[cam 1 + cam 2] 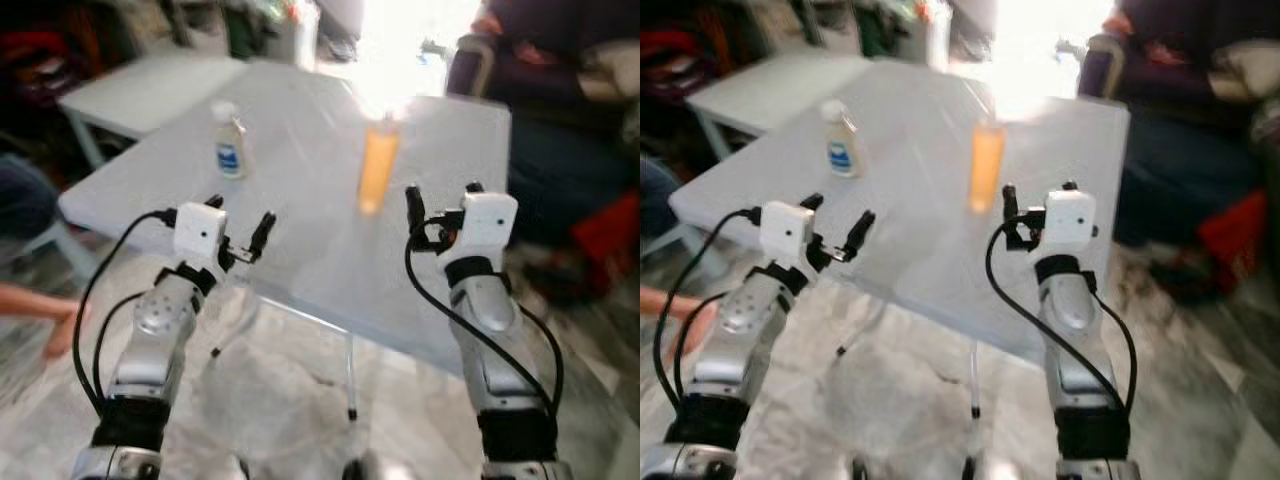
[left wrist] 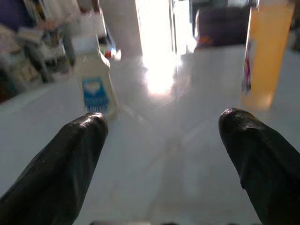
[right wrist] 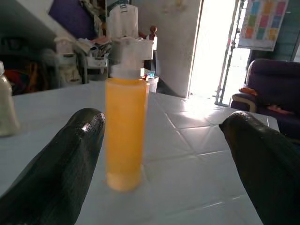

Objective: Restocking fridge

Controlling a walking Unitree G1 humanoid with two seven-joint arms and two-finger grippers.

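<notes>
A tall orange bottle (image 1: 378, 165) with a white cap stands upright near the middle of the white tiled table (image 1: 300, 250). Left of it stands a small white bottle (image 1: 229, 145) with a blue label. My right gripper (image 1: 443, 200) is open over the table's near edge, a short way in front of the orange bottle (image 3: 124, 131), which sits beyond its fingertips. My left gripper (image 1: 240, 222) is also open at the near edge, short of the small white bottle (image 2: 96, 84). Both grippers hold nothing.
A second white table (image 1: 150, 85) stands at the back left. An empty purple armchair (image 1: 560, 90) stands at the right, with a red object (image 1: 610, 235) on the floor nearby. A person's hand (image 1: 60, 320) reaches in low at the left. Marble floor lies below.
</notes>
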